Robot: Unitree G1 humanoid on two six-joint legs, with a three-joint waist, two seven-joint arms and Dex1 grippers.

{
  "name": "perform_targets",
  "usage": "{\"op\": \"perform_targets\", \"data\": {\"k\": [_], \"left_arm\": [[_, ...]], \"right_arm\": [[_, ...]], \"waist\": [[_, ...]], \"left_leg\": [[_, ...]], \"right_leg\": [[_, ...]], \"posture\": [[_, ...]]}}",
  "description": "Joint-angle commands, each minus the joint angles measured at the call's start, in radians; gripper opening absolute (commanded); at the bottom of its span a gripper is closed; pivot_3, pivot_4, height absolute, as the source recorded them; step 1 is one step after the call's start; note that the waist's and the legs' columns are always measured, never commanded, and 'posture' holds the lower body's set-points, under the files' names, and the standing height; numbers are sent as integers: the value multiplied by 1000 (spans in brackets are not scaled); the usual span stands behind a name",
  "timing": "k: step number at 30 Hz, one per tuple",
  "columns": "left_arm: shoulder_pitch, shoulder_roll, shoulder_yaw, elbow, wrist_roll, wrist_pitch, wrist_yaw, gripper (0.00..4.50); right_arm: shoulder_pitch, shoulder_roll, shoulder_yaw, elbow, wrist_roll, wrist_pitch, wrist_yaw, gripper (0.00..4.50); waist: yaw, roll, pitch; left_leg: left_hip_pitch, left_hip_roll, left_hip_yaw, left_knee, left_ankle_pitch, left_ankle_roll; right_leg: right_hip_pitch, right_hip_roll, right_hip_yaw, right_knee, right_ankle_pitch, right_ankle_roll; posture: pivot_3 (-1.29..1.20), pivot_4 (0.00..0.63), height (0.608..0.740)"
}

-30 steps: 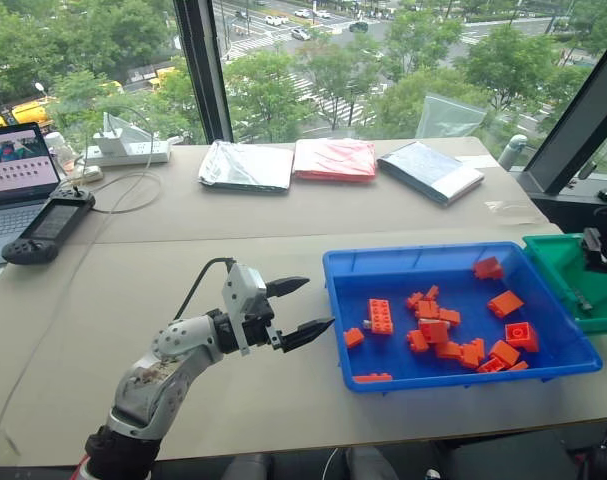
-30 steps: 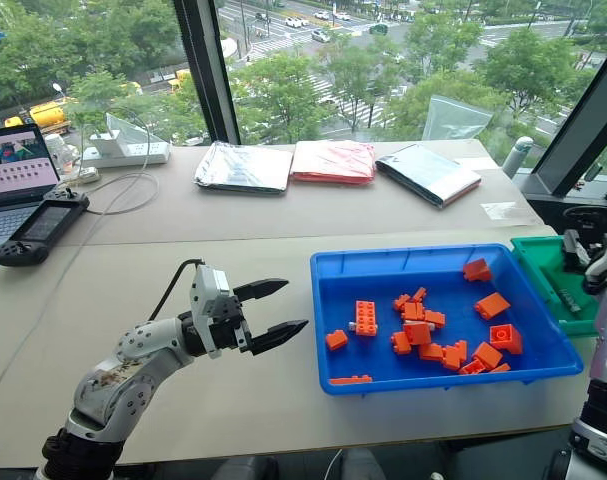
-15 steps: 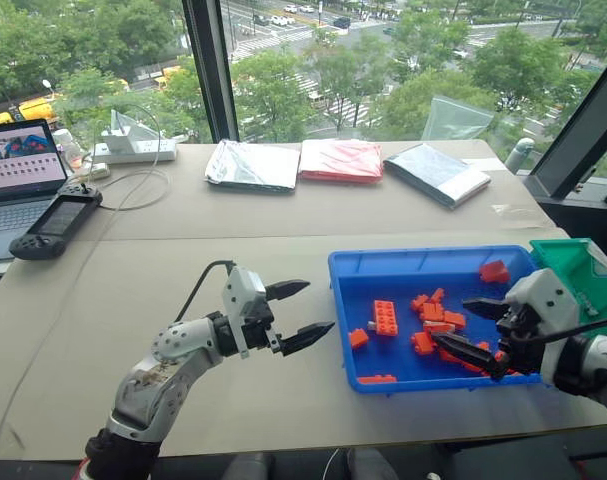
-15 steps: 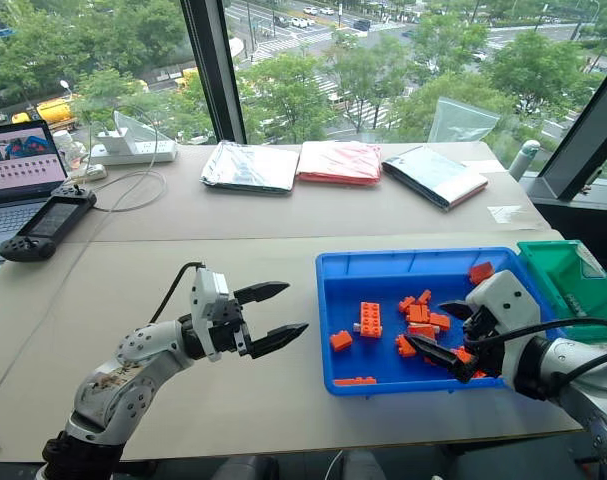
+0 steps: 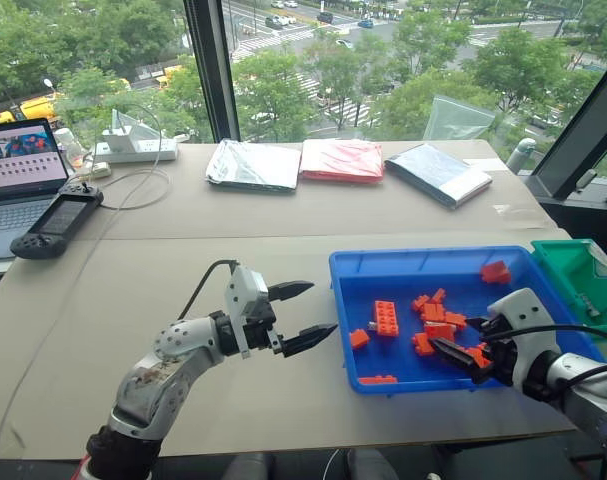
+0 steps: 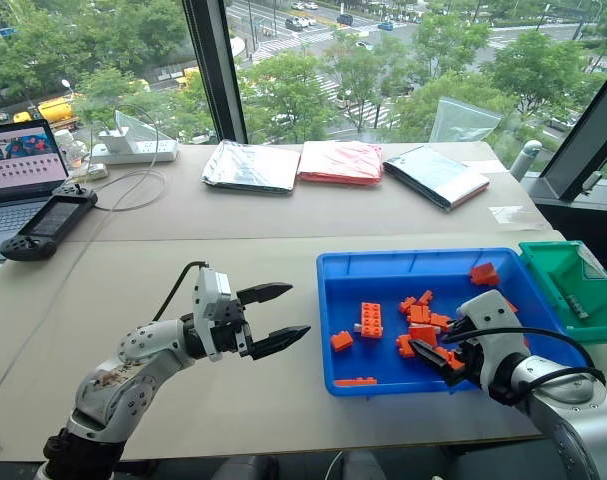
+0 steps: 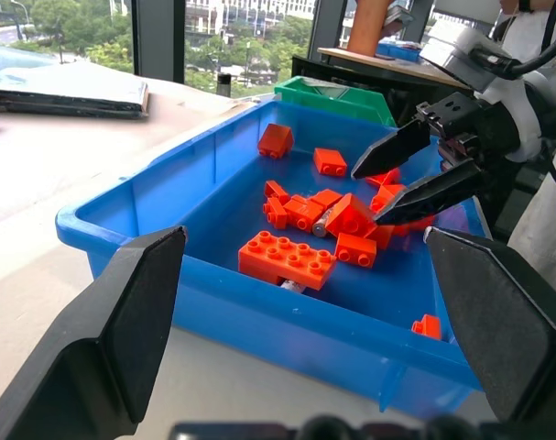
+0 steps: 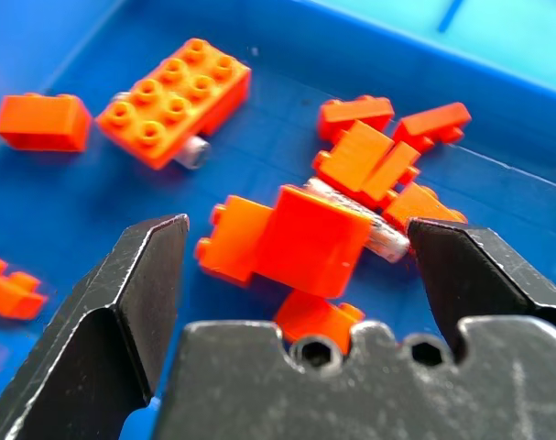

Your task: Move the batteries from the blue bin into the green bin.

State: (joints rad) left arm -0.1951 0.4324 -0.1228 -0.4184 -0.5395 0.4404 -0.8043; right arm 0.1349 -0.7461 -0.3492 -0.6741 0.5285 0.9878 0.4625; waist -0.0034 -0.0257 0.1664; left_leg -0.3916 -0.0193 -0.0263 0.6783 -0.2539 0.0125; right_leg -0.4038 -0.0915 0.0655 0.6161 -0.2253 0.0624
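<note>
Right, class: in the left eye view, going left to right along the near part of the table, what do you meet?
Left gripper → blue bin → right gripper → green bin.

I am looking across the table [image 5: 183, 260], my landmark. At its far edge three flat packets are lying side by side: silver [image 5: 249, 165], red [image 5: 342, 160] and dark [image 5: 438, 172]. On its far left corner a laptop [image 5: 18, 185] is sitting open, a black handheld controller [image 5: 57, 218] lying just beside it, a white power strip [image 5: 133, 150] resting behind.
</note>
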Motion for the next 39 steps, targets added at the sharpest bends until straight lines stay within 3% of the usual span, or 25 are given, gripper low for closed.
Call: {"op": "perform_targets", "data": {"k": [1, 7, 10, 21, 28, 39], "left_arm": [[-12, 2, 8, -25, -14, 2, -1, 4500], [-9, 3, 11, -28, -13, 3, 4, 4500], [-10, 3, 11, -27, -11, 2, 7, 4500], [-14, 5, 18, -25, -15, 6, 10, 4500], [-23, 7, 18, -22, -17, 17, 8, 4500], [-24, 10, 17, -17, -24, 21, 0, 4500]], "right_arm": [[-21, 11, 16, -3, -7, 5, -21, 4412], [-46, 25, 51, 1, 0, 17, -27, 4412], [-52, 27, 60, 10, -2, 20, -31, 3755], [-49, 30, 47, 29, -13, 1, -37, 57], [-63, 12, -120, -12, 59, 19, -17, 21], [-61, -23, -157, 53, -24, -12, -71, 21]], "waist": [[-1, 0, 0], [-3, 0, 0], [-2, 0, 0], [-2, 0, 0], [-3, 0, 0], [-6, 0, 0]], "left_leg": [[0, 0, 0, 0, 0, 0], [0, 0, 0, 0, 0, 0], [0, 0, 0, 0, 0, 0], [1, 0, 0, 0, 0, 0], [0, 0, 0, 0, 0, 0], [0, 0, 0, 0, 0, 0]], "right_leg": [[0, 0, 0, 0, 0, 0], [0, 0, 0, 0, 0, 0], [0, 0, 0, 0, 0, 0], [1, 0, 0, 0, 0, 0], [0, 0, 0, 0, 0, 0], [0, 0, 0, 0, 0, 0]], "posture": [[0, 150, 740], [0, 150, 740], [0, 150, 740], [0, 150, 740], [0, 150, 740], [0, 150, 740]]}}
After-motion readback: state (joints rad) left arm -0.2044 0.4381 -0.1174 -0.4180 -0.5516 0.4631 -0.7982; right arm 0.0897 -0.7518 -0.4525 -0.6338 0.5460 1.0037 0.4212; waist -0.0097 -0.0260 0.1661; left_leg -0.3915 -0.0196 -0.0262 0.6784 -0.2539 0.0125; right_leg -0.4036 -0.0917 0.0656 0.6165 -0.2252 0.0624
